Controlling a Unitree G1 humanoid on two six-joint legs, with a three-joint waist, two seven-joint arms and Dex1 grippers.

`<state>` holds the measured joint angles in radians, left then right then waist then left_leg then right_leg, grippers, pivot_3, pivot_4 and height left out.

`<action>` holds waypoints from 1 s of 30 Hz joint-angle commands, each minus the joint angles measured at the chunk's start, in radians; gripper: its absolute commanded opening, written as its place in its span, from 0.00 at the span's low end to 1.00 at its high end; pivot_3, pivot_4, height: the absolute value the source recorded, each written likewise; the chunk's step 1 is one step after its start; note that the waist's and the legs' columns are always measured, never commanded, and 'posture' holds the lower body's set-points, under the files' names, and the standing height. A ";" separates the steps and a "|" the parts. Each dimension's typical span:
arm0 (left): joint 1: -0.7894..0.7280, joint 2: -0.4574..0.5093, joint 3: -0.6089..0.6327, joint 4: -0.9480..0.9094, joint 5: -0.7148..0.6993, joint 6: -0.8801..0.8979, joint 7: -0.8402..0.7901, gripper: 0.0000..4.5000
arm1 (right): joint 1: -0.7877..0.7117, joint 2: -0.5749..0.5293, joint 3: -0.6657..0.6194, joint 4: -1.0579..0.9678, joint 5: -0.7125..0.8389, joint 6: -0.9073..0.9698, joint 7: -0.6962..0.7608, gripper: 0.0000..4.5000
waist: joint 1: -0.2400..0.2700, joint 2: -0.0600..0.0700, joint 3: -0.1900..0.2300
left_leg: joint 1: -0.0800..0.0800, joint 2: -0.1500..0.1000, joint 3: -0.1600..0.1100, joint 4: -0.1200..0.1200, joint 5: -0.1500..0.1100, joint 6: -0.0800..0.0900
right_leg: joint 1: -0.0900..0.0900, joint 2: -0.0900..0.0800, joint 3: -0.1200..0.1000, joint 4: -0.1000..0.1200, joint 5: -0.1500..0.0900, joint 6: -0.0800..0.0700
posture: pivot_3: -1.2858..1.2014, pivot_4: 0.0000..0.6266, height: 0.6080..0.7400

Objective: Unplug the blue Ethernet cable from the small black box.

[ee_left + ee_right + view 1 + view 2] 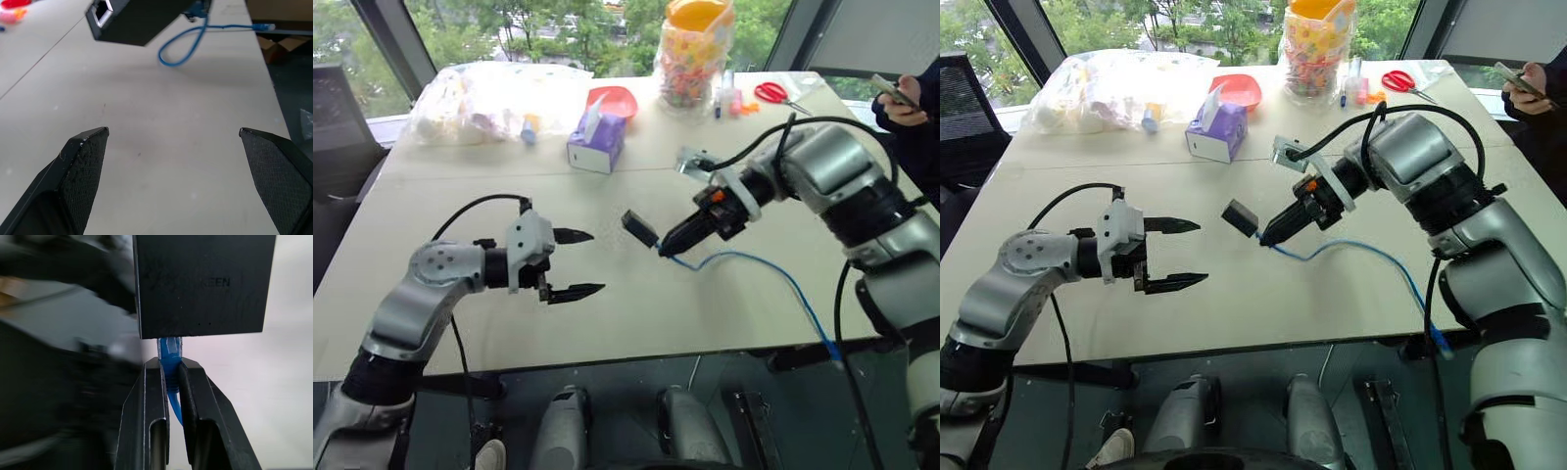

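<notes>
The blue Ethernet cable (170,363) is not yet out of the small black box (1240,217); in the right wrist view its plug sits seated in the box's port, with the box hanging directly off the cable end. The right tool (171,377) is pinched tight on the cable just behind the plug, and the box is carried clear of the tabletop (489,323) at the tool's tip, lifted by the cable alone; the rest of the cable trails down onto the tabletop and runs off over the near edge on the robot's right. The left tool (576,264) hovers just beside the box on the robot's left, its fingers spread wide and gripping nothing; its wrist view looks at an empty port on the box's free end. So the grasp on the cable looks done; what I judge is left is for the left tool to close on the box and brace it, then the two to pull apart until the plug comes free.
</notes>
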<state>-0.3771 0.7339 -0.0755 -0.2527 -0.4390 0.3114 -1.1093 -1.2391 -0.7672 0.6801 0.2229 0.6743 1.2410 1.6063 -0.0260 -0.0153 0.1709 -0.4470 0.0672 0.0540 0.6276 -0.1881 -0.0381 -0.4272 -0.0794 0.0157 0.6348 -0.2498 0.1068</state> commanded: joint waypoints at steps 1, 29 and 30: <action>-0.051 -0.010 0.000 0.029 0.007 -0.054 -0.042 1.00 | 0.015 -0.008 -0.044 -0.115 0.097 0.146 0.005 0.01 | 0.002 0.000 0.000 | 0.000 0.000 0.000 0.000 0.000 0.000 | 0.000 0.000 0.000 0.000 0.000 0.000 | 0.52 0.24 0.96; -0.090 -0.008 0.039 0.058 -0.090 0.137 -0.075 1.00 | 0.249 0.038 -0.179 -0.299 -0.269 -0.258 -0.353 0.01 | 0.014 0.000 0.000 | -0.006 -0.001 0.000 0.004 0.000 0.001 | -0.002 0.000 0.000 0.000 0.000 0.001 | 0.52 0.24 0.96; -0.092 -0.007 0.036 0.059 -0.083 0.130 -0.079 1.00 | 0.249 0.043 -0.175 -0.294 -0.296 -0.289 -0.366 0.01 | 0.014 0.000 0.000 | -0.006 -0.001 0.000 0.004 0.000 0.001 | -0.002 0.000 0.000 0.000 0.000 0.001 | 0.52 0.24 0.96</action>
<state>-0.4463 0.7115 -0.0527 -0.1722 -0.5233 0.4623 -1.1776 -0.9725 -0.7177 0.5081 -0.0418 0.4008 0.9859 1.2381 -0.0120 -0.0157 0.1709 -0.4531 0.0665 0.0540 0.6314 -0.1879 -0.0375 -0.4290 -0.0792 0.0157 0.6346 -0.2496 0.1078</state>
